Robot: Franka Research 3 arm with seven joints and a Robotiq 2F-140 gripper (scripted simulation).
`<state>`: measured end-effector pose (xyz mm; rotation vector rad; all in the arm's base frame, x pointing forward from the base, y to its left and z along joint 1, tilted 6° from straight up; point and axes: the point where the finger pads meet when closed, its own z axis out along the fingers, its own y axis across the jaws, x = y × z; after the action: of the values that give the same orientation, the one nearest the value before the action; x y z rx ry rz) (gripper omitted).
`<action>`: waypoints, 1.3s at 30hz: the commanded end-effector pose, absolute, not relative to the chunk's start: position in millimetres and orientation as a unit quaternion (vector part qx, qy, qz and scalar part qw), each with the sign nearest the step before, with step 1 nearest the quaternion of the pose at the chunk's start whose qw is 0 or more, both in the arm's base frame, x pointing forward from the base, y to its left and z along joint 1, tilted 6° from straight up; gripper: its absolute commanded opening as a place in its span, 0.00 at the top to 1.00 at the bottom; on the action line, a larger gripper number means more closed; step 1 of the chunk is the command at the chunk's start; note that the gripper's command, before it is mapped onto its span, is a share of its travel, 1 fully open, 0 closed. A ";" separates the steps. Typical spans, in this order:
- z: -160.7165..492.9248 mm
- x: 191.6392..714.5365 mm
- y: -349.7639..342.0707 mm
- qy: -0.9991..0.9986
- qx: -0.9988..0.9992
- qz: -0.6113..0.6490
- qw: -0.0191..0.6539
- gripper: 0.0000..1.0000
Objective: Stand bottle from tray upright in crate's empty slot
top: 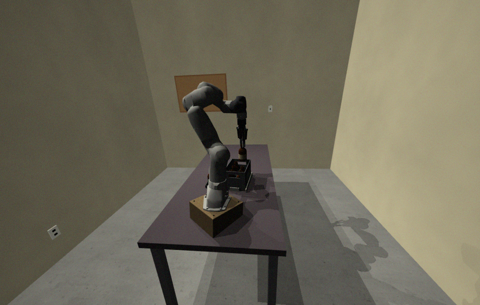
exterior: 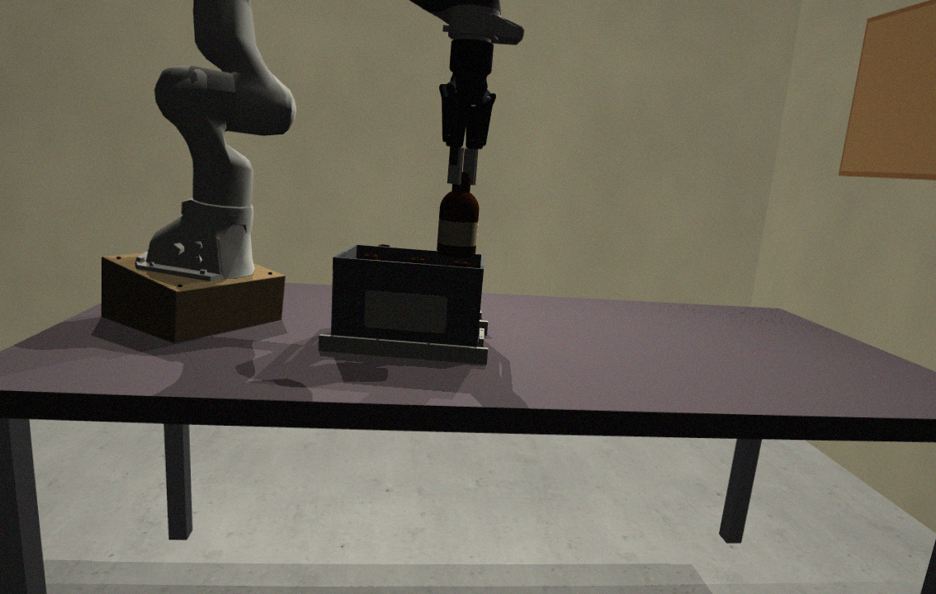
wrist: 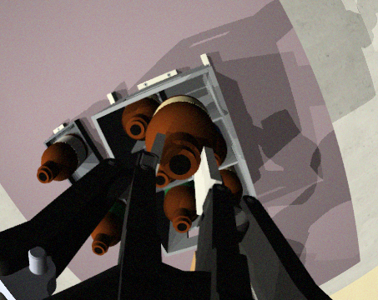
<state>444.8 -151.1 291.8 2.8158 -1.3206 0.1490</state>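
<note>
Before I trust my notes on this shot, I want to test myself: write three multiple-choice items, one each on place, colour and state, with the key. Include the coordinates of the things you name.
1. Where is the gripped bottle (top: 242, 151) (exterior: 459, 206) (wrist: 172, 125)?
A) Down in the tray
B) Over the crate (top: 238, 184) (exterior: 404, 276) (wrist: 248, 183)
C) On the wooden block

2. What colour is its label (top: 242, 156) (exterior: 458, 233) (wrist: 182, 99)?
A) Cream
B) Blue
C) Green

3. How is the tool (top: 242, 145) (exterior: 462, 176) (wrist: 180, 155)?
A) Wide open
B) Shut on nothing
C) Shut on the bottle

1 B: the wrist view shows it above the crate.
2 A: a pale band circles its body.
3 C: the fingers flank its neck.
</note>
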 end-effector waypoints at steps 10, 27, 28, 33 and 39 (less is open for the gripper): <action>295.4 447.2 -161.2 -0.420 0.906 0.052 0.016 1.00; 295.8 447.8 -166.1 -0.420 0.906 0.052 0.016 1.00; 295.8 447.8 -166.3 -0.420 0.906 0.052 0.016 1.00; 295.9 447.9 -166.9 -0.420 0.906 0.052 0.016 1.00; 295.9 447.9 -167.3 -0.420 0.906 0.052 0.016 1.00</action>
<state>446.4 -163.8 292.9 2.8177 -1.3141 0.1497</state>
